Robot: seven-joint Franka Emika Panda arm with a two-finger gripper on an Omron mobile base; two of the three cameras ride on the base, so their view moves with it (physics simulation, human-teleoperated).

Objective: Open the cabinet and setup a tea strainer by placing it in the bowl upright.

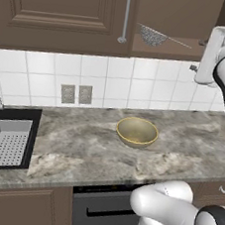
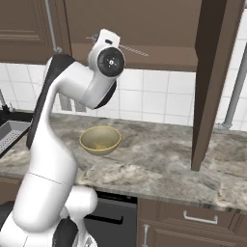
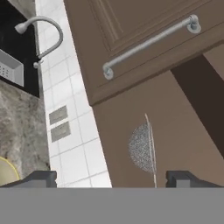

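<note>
Our gripper (image 3: 111, 178), jaws wide w/ nothing in them, faces the strainer (image 3: 142, 148) on the shelf of the opened cabinet (image 1: 166, 14), so door's done and we judge next is closing in to grab it, bowl (image 1: 137, 131) waiting on the counter (image 1: 81, 140).

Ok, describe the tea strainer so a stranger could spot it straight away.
Start at the dark brown wall cabinet above the tiled backsplash; its right-hand section stands open. On the bottom shelf inside sits the tea strainer, a small silver-grey mesh basket with a thin wire handle pointing right. Unlike the yellow bowl on the counter below, it is mesh, grey and up in the cabinet.
</note>
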